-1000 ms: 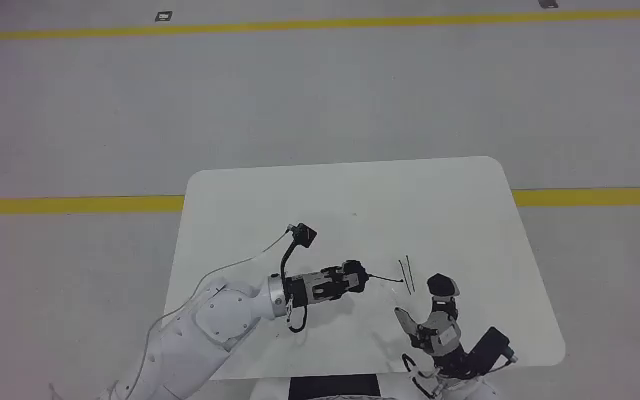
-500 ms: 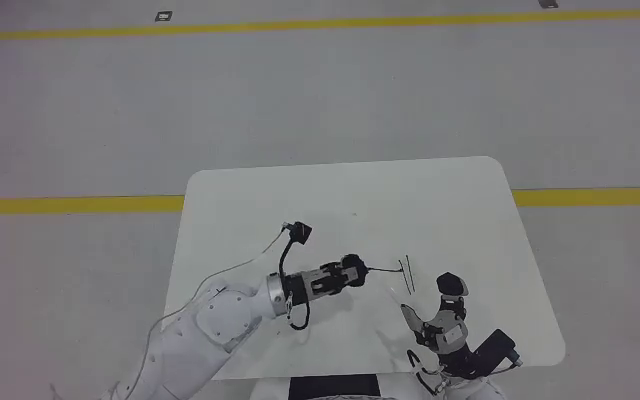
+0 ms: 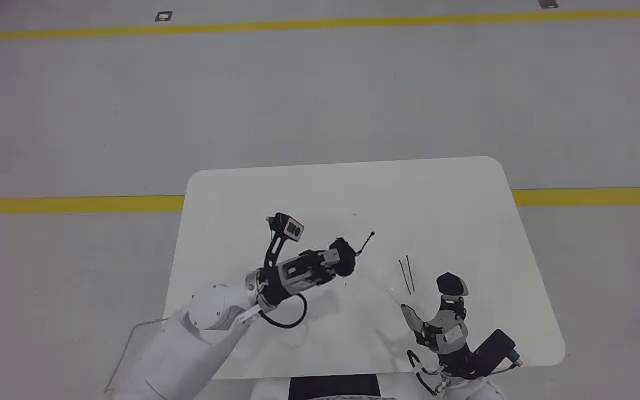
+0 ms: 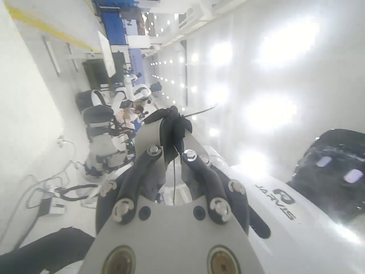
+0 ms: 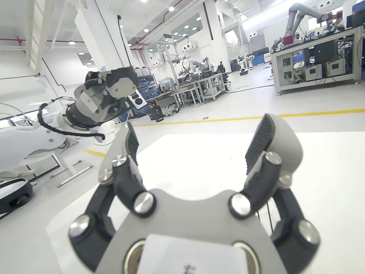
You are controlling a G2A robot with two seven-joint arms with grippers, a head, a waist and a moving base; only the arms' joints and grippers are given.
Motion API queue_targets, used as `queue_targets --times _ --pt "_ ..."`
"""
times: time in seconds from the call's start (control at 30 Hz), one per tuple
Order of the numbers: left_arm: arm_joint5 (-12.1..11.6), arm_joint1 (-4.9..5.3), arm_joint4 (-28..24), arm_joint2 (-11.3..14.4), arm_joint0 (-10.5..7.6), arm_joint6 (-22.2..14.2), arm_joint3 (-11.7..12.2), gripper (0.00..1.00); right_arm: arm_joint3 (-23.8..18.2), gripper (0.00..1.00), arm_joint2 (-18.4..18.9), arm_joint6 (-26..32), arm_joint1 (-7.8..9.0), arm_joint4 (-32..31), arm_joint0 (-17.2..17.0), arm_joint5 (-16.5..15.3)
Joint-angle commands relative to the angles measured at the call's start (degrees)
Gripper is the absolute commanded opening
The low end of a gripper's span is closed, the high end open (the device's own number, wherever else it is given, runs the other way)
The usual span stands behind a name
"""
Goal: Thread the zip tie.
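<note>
The left gripper (image 3: 343, 257) sits over the middle of the counter (image 3: 450, 190). Its fingers (image 4: 171, 132) are pressed together on a black zip tie (image 3: 366, 243), whose thin free end sticks out past the fingertips, slanting toward the far edge. Just to the right, two loose ties (image 3: 404, 270) lie side by side on the counter. Near them, by the front edge, the right gripper (image 3: 428, 301) has its fingers (image 5: 258, 139) spread wide, holding nothing.

Top camera looks down, wrist cameras close, table (image 3: 450, 200) shared
</note>
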Motion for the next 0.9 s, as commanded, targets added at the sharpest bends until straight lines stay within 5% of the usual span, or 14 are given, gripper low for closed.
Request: queue_targets --times 0.0,0.17,0.57,0.87 --pt "0.0 -0.92 -2.78 0.49 0.07 -3.24 0.92 0.0 0.0 1.0 0.0 0.0 0.0 0.0 0.0 0.0" --pt "0.0 -3.26 -5.04 2.01 -0.34 -10.41 2.31 0.0 0.0 1.0 0.0 0.0 0.0 0.0 0.0 0.0" --pt "0.49 -3.45 -5.18 2.28 -0.42 -9.65 2.15 0.0 0.0 1.0 0.0 0.0 0.0 0.0 0.0 0.0" --pt "0.0 -4.09 -13.85 3.89 -0.82 -9.85 2.45 0.0 0.0 1.0 0.0 0.0 0.0 0.0 0.0 0.0"
